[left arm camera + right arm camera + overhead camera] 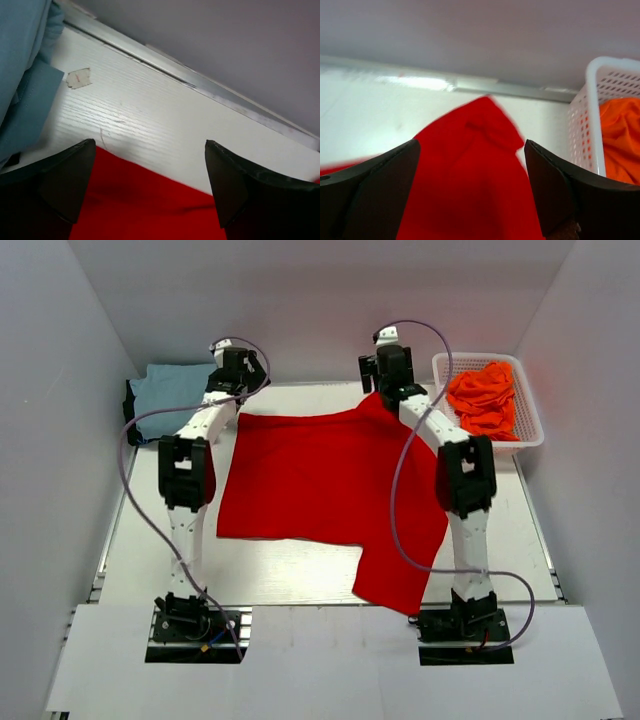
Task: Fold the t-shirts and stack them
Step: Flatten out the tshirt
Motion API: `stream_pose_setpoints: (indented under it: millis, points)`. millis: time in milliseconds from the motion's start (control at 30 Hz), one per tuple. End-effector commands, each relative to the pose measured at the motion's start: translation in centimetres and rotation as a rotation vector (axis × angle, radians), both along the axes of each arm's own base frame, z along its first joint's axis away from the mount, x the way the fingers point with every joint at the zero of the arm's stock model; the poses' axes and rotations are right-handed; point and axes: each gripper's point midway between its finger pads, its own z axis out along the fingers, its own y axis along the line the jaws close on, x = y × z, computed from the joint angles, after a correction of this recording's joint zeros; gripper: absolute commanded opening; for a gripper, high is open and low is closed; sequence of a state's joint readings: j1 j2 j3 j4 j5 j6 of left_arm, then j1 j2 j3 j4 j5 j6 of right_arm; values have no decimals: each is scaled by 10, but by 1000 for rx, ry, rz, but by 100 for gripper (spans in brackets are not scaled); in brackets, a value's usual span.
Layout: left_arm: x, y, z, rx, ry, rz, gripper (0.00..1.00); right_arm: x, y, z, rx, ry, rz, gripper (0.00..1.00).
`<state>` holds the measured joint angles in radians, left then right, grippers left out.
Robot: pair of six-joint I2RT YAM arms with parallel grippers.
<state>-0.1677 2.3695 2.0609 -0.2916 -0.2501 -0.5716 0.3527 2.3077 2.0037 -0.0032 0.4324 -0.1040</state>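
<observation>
A flap of the red t-shirt (320, 475) reaches the table's (300, 578) near edge on my right. It lies mostly flat. My left claw (150, 144) and right claw (472, 142) gape wide over its far edge. Beyond: a folded light blue t-shirt (175, 385) far left, orange t-shirts (485, 395) in a white mesh basket (528, 445) far right
</observation>
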Motion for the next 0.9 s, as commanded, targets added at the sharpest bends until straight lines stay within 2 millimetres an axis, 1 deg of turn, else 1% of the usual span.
stream_pose_setpoints:
  millis: [0, 33, 67, 100, 133, 167, 200, 233, 267, 300, 333, 367, 400, 433, 467, 500, 533, 567, 600, 633, 700, 733, 767, 800, 833, 867]
  points:
    - [-35, -31, 105, -14, -98, -156, 100, -70, 50, 84, 130, -1, 214, 90]
    - [-51, -41, 100, -44, -54, -217, 100, -93, 51, 88, 163, 23, 228, 90]
    - [-74, -46, 101, -66, -18, -235, 100, -105, 54, 85, 222, 54, 213, 90]
    - [-88, -45, 96, -78, 13, -237, 100, -138, 53, 58, 261, 161, 219, 90]
    - [-103, -48, 91, -86, 43, -240, 100, -155, 51, 48, 273, 214, 216, 90]
    - [-128, -45, 56, -83, 133, -243, 100, -178, 44, 70, 341, 207, 202, 90]
    - [-145, -48, 74, -96, 100, -250, 100, -209, 37, 14, 341, 345, 166, 90]
    - [-169, -43, 42, -96, 180, -239, 100, -226, 28, 27, 364, 332, 157, 90]
    - [-181, -40, 35, -101, 201, -232, 100, -238, 24, 18, 409, 366, 115, 90]
    - [-195, -42, 41, -109, 202, -235, 100, -265, 13, -25, 381, 470, 84, 90]
    - [-219, -36, 16, -98, 289, -228, 100, -280, 9, -35, 379, 515, 71, 90]
    - [-233, -34, 10, -91, 321, -218, 100, -297, 4, -38, 417, 525, 42, 90]
    - [-244, -27, 4, -83, 348, -181, 100, -316, 0, -56, 417, 585, 35, 90]
    - [-263, -19, -2, -78, 381, -151, 100, -336, -6, -68, 414, 622, 24, 90]
    - [-281, -9, -9, -57, 429, -112, 100, -343, -7, -63, 454, 610, 9, 90]
    - [-291, -5, -12, -70, 442, -77, 100, -358, -10, -71, 471, 626, 16, 90]
    - [-311, 1, -29, -63, 486, -58, 100, -372, -14, -87, 473, 658, 3, 90]
    - [-309, 1, -20, -78, 417, -64, 100, -378, -16, -87, 489, 647, 8, 90]
    - [-322, 0, -36, -92, 433, -80, 100, -382, -19, -90, 496, 647, -4, 90]
    - [-310, -6, -32, -118, 359, -99, 100, -394, -27, -107, 471, 679, -32, 90]
    - [-309, -10, -42, -134, 349, -115, 100, -398, -33, -118, 448, 694, -59, 90]
    - [-306, -11, -46, -133, 352, -115, 100, -396, -39, -121, 430, 683, -83, 90]
    - [-307, -11, -53, -129, 374, -113, 100, -394, -40, -125, 423, 684, -90, 90]
    - [-303, -9, -55, -118, 384, -101, 100, -391, -40, -128, 410, 688, -92, 90]
    - [-305, -6, -71, -117, 441, -78, 100, -389, -40, -128, 407, 682, -99, 90]
    - [-311, -3, -82, -114, 484, -49, 100, -383, -41, -132, 394, 670, -106, 90]
